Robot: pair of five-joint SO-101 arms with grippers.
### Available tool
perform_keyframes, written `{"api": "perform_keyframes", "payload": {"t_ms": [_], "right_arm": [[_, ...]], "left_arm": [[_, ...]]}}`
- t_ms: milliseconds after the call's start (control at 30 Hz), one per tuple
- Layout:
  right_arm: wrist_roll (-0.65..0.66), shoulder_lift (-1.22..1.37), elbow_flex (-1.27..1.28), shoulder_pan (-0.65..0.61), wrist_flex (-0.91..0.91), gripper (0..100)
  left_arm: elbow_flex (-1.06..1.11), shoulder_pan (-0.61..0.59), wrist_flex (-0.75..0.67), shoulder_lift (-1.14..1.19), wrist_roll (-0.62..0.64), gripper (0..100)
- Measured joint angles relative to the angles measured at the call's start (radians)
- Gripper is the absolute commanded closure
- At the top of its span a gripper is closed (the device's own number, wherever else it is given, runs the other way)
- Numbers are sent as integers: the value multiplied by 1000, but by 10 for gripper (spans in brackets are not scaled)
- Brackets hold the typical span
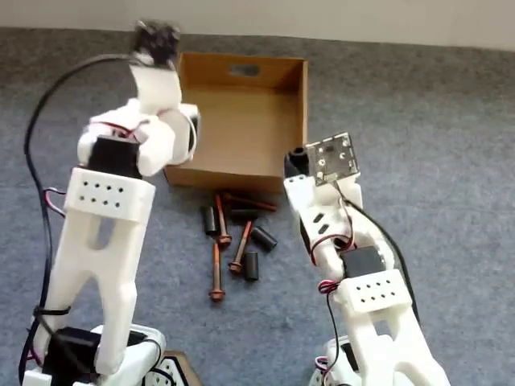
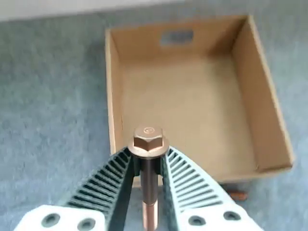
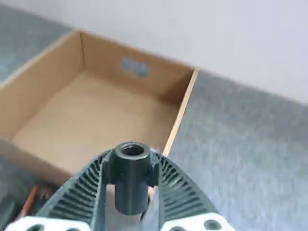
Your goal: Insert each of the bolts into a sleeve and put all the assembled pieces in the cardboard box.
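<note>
The open cardboard box (image 1: pixel 299 112) lies on the grey carpet at the back. My left gripper (image 2: pixel 149 158) is shut on a copper bolt (image 2: pixel 149 142), held with its hex head toward the camera; it hovers by the box's near-left corner (image 1: pixel 183 133). My right gripper (image 3: pixel 131 161) is shut on a black sleeve (image 3: pixel 130 185) whose bore faces the camera, and it sits at the box's near-right corner (image 1: pixel 296 165). Loose bolts (image 1: pixel 216 269) and black sleeves (image 1: pixel 252 265) lie scattered on the carpet just in front of the box, between the two arms.
The box floor (image 2: pixel 187 110) is bare, and a hand slot (image 2: pixel 176 36) is cut in its far wall. One loose bolt (image 1: pixel 249 201) lies right against the box's front wall. Open carpet stretches right of the right arm (image 1: pixel 370 289).
</note>
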Motion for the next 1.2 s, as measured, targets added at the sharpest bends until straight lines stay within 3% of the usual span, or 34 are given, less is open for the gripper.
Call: {"api": "perform_keyframes", "payload": {"t_ms": [200, 400, 733, 933, 1200], "right_arm": [[0, 2, -64, 0, -18, 993], [-98, -81, -123, -38, 94, 993], [-120, -345, -137, -60, 144, 992], [-120, -311, -144, -60, -41, 992], [-120, -230, -144, -124, -69, 992]], "left_arm": [[-169, 3, 51, -3, 23, 992], [-187, 2, 144, -215, 23, 992], [87, 117, -189, -525, 23, 992], [244, 229, -491, -563, 23, 992], [382, 238, -641, -563, 25, 992]]}}
